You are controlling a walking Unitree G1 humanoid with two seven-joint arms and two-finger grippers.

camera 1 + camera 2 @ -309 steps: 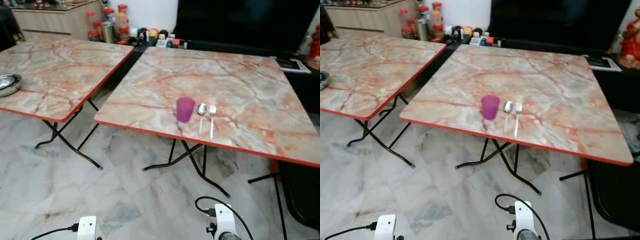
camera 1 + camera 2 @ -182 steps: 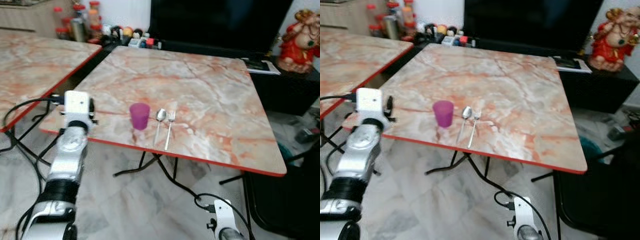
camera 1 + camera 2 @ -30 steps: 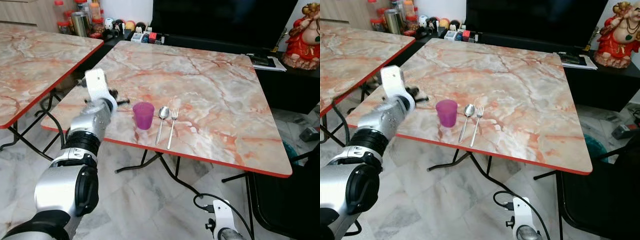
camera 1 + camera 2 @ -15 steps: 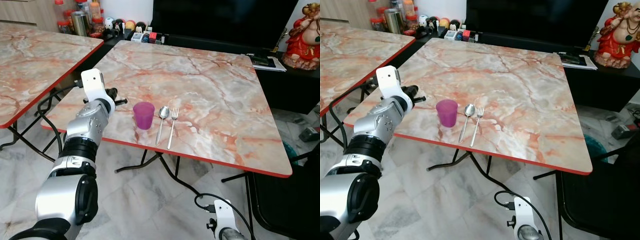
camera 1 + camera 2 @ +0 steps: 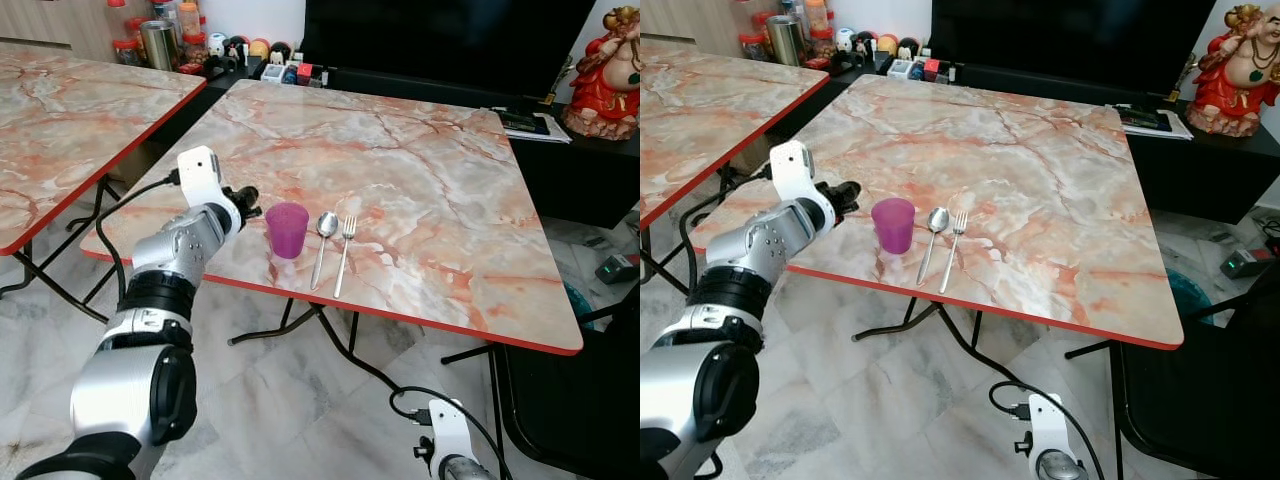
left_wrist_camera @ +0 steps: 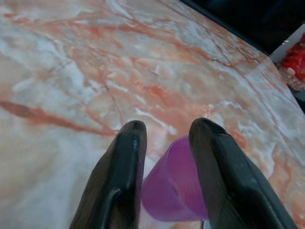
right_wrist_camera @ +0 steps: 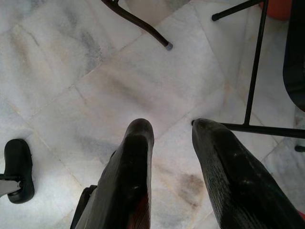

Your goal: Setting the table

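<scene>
the left gripper (image 5: 247,198) hovers just beside the purple cup (image 5: 287,229) with fingers spread, seemingly lining up a grasp, the cup standing by the spoon (image 5: 322,240) and fork (image 5: 344,250) near the table's (image 5: 420,170) front edge.

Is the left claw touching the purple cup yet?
Apart. The left eye view shows bare tabletop between the left claw and the cup; the left wrist view shows the cup ahead of the open fingers.
</scene>
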